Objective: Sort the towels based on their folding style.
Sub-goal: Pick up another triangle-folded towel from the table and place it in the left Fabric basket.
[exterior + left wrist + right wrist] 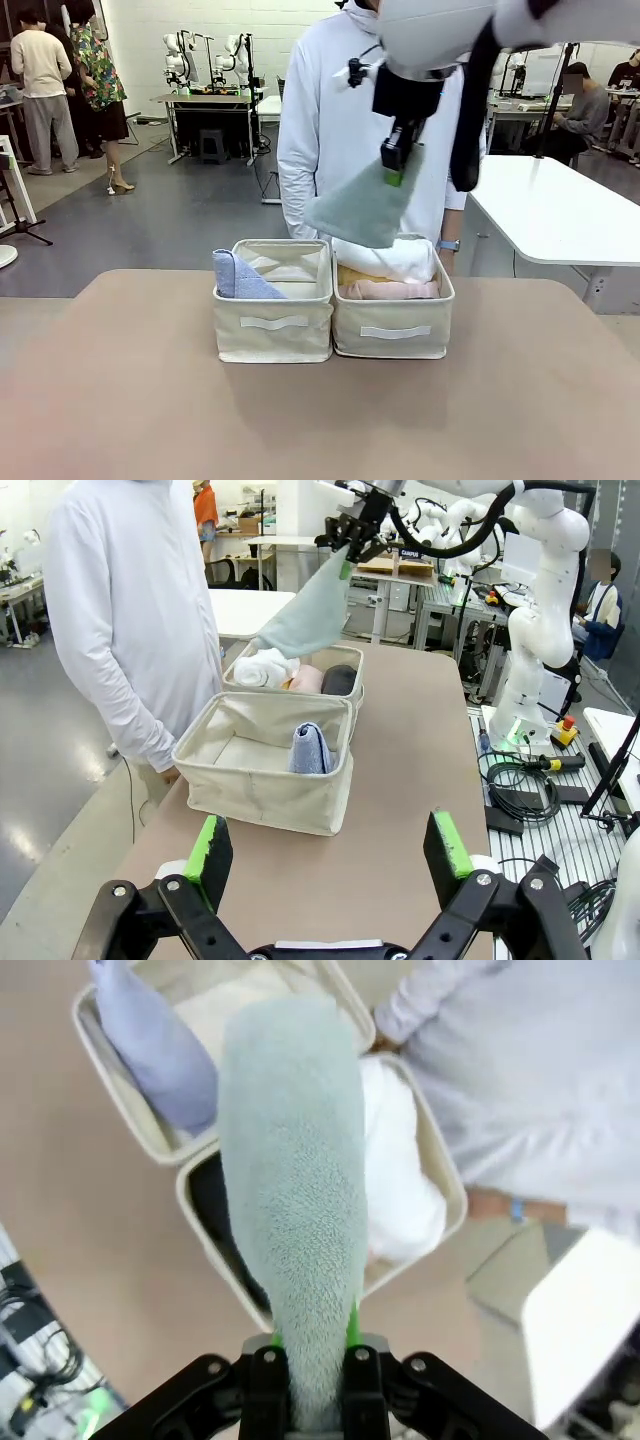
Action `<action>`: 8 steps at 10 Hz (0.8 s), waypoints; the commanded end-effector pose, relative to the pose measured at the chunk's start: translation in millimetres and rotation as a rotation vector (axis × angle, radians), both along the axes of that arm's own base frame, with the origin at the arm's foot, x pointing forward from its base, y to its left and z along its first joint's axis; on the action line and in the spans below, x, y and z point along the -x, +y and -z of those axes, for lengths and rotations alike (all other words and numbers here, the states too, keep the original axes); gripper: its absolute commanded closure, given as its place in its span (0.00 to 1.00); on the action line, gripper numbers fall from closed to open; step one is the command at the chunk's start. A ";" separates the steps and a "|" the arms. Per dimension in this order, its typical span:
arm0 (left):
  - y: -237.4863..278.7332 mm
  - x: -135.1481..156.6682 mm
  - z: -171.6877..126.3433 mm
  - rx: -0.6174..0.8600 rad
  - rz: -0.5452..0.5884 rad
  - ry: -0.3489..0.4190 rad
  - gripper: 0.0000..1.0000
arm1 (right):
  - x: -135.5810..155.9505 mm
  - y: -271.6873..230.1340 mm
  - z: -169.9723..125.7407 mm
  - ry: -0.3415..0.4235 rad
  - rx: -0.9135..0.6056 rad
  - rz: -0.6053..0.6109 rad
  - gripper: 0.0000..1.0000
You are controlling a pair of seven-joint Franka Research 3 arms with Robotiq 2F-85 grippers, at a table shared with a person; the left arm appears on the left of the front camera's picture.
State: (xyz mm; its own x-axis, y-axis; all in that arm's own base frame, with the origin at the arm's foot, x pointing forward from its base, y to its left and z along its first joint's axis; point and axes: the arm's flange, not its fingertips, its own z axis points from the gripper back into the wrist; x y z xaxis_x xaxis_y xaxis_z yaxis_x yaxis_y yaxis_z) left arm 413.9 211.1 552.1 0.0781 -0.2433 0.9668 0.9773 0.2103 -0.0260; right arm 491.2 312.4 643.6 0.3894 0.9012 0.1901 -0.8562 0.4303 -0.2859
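My right gripper (397, 168) is shut on the tip of a grey-green cone towel (365, 208), which hangs high above the two beige baskets; the same towel (295, 1200) runs up from my pinched fingers in the right wrist view. A light blue cone towel (238, 277) leans in the left basket (272, 325). The right basket (392, 330) holds rolled towels: white (385, 259), pink (390, 290), a sliver of yellow (352, 274) and a dark grey one (339, 679). My left gripper (333, 847) stands open, empty, well back from the baskets.
A person in a white top (330, 130) stands at the far edge right behind the baskets. The brown table (120, 400) has free room in front and to both sides. My right arm's base and cables (530, 720) sit off the table's side.
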 end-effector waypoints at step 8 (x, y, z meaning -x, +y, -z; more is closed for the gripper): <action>2.0 0.6 -1.5 0.005 -0.004 -0.014 0.00 | -40.8 66.6 20.2 0.023 -0.007 -0.168 0.81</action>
